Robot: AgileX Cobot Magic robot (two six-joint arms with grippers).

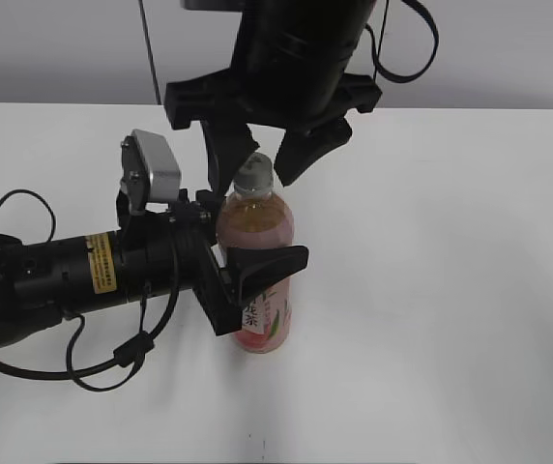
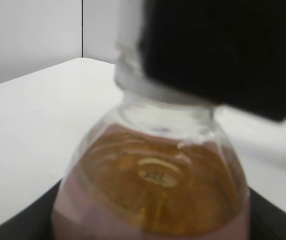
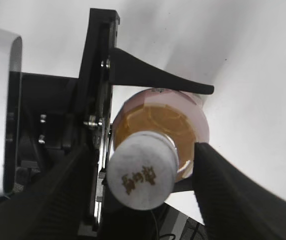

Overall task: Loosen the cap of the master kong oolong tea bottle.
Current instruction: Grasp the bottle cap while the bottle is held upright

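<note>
The master kong oolong tea bottle (image 1: 257, 227) stands upright on the white table, amber tea above a pink label. My left gripper (image 1: 252, 242) comes in from the left and is shut on the bottle's body; its dark fingers frame the bottle (image 2: 153, 190) at the bottom corners of the left wrist view. The white cap (image 1: 254, 172) is on the neck. My right gripper (image 1: 262, 166) hangs over it from above, one finger on each side. In the right wrist view the cap (image 3: 142, 172) lies between the fingers with a gap on its right, so that gripper (image 3: 143, 157) is open.
The white table (image 1: 451, 290) spreads bare to the right of and in front of the bottle. The left arm's black body and cables (image 1: 64, 280) lie across the table's left side. A grey wall runs behind the table.
</note>
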